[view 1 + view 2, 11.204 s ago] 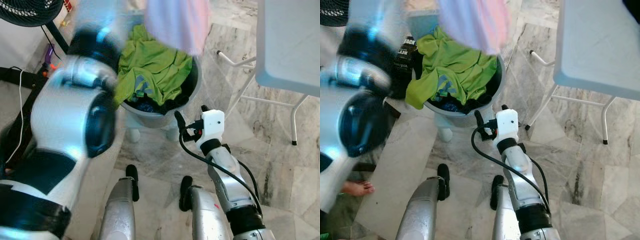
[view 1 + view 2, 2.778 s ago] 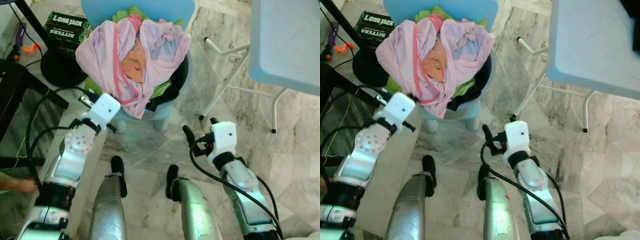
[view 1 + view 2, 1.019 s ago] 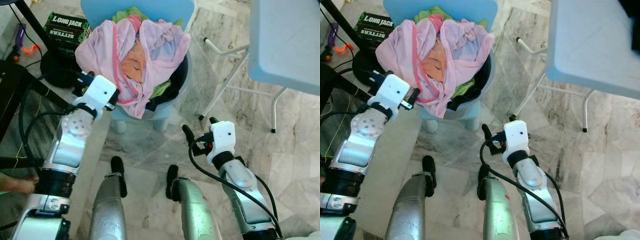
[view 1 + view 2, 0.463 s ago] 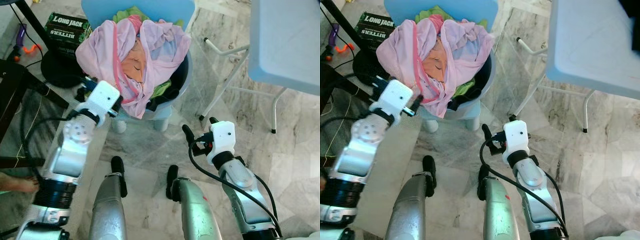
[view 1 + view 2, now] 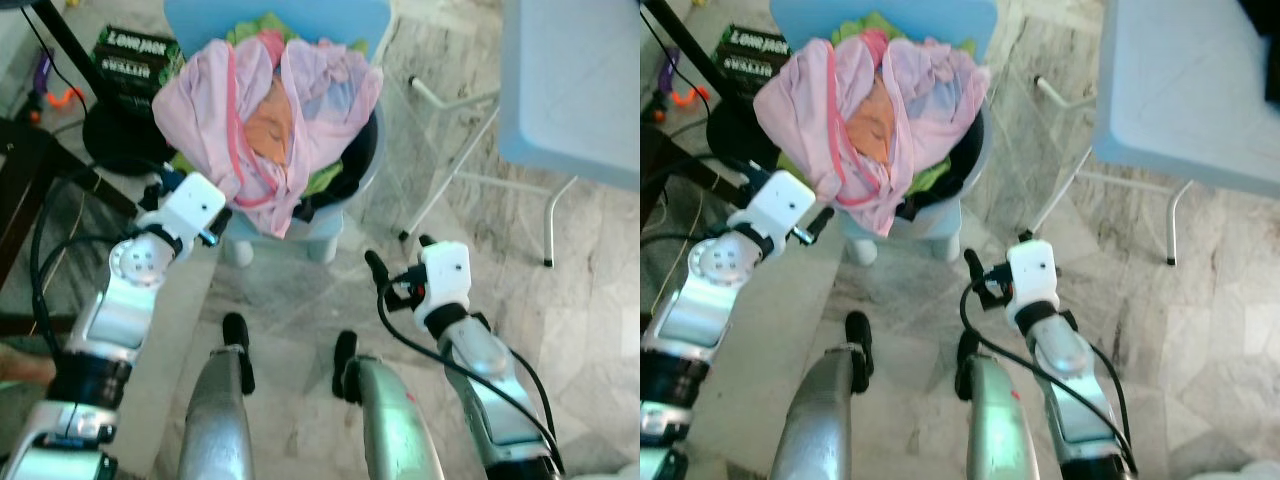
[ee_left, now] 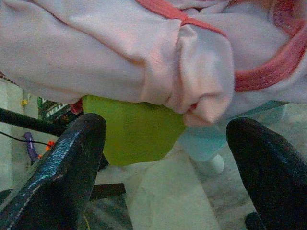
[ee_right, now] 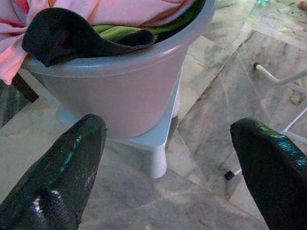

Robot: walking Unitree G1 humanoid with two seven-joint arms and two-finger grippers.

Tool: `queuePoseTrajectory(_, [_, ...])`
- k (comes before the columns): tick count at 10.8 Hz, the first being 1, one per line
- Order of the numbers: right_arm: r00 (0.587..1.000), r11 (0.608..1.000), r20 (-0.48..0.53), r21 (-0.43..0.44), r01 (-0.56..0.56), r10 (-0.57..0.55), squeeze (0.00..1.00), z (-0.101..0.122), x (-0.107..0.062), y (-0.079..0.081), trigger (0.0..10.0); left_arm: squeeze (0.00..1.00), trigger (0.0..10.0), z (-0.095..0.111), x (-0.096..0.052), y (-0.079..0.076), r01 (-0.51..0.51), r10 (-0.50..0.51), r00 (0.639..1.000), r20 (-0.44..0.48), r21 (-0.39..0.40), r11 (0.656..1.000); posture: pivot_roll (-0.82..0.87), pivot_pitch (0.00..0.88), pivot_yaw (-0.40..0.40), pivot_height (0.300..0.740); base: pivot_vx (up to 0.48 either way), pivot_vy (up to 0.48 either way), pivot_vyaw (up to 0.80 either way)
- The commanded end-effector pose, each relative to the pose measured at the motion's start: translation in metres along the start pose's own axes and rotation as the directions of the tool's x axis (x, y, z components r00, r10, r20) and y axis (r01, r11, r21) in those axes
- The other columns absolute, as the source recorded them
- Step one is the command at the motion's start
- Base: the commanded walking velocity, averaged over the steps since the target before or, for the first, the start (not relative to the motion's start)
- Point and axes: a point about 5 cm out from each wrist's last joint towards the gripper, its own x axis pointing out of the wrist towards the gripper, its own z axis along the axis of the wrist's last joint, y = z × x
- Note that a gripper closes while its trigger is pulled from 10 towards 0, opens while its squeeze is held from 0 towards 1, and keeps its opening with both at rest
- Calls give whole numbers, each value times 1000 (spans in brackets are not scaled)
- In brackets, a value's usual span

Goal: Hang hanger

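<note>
A pink garment [image 5: 265,110] lies heaped on a grey laundry basket [image 5: 975,150] that stands on a light blue stool [image 7: 153,143]. Green cloth [image 6: 129,132] shows under it. My left gripper [image 5: 205,200] is at the basket's left side, open, pointing at the hanging pink fabric [image 6: 144,52] with nothing between its fingers. My right gripper [image 5: 400,255] hovers low over the floor, in front and to the right of the basket [image 7: 124,91], open and holding nothing. No hanger can be made out.
A white folding table [image 5: 570,80] stands at the right, its thin legs [image 5: 450,170] close to the basket. A dark box [image 5: 140,55] and a black fan base [image 5: 120,140] sit at the back left. Marble floor lies in front.
Eleven seconds ago my raised left arm held the pink garment above the green clothes; now it lies on the basket. In the last second the left gripper sank slightly down and left.
</note>
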Motion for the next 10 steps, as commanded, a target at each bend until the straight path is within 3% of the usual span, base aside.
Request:
queuePoseTrajectory(1, [999,1000,-47,0,14,-14,0,-12,-7,-3,10000,0,10000,-5,0,-7,40,-40,999,1,12,999,-78,493,-79,740,0,0,0])
queuePoseTrajectory(6, [999,1000,-49,-3,9,-10,0,-12,-6,-3,10000,0,10000,18,5,1,22,-24,994,103,19,1000,-78,490,-80,740,0,0,0])
queuePoseTrajectory(8, [999,1000,-50,-1,13,-13,0,-12,-6,-2,10000,0,10000,14,8,0,31,-33,995,92,23,999,-77,488,-76,740,0,0,0])
queuePoseTrajectory(9, [999,1000,-50,-1,14,-14,0,-12,-6,-2,10000,0,7255,12,9,-1,40,-42,995,93,26,999,-78,490,-77,740,0,0,0])
queuePoseTrajectory(10, [999,1000,-50,-2,16,-16,0,-12,-6,-3,10000,0,0,13,12,-5,65,-68,992,110,33,997,-79,489,-78,740,0,0,0])
